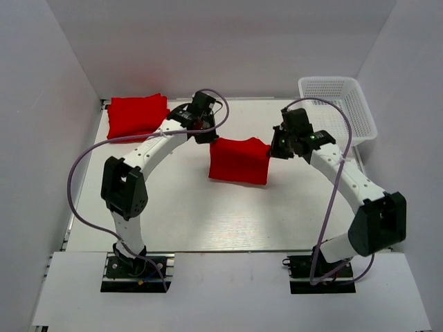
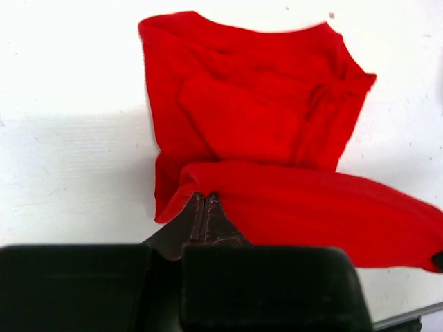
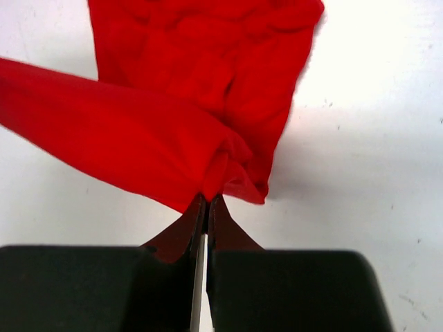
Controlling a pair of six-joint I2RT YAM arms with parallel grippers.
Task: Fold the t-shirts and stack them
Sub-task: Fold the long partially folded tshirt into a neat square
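A red t-shirt (image 1: 239,160) hangs between my two grippers above the middle of the table, its upper edge stretched and the rest draping down to the surface. My left gripper (image 1: 208,138) is shut on its left top corner; in the left wrist view the jaws (image 2: 203,196) pinch the red cloth (image 2: 277,131). My right gripper (image 1: 275,147) is shut on its right top corner; in the right wrist view the jaws (image 3: 206,197) pinch the cloth (image 3: 173,117). A second red t-shirt (image 1: 136,115) lies folded at the far left of the table.
A white plastic basket (image 1: 338,109) stands at the far right of the white table (image 1: 208,214). White walls close in the left, back and right sides.
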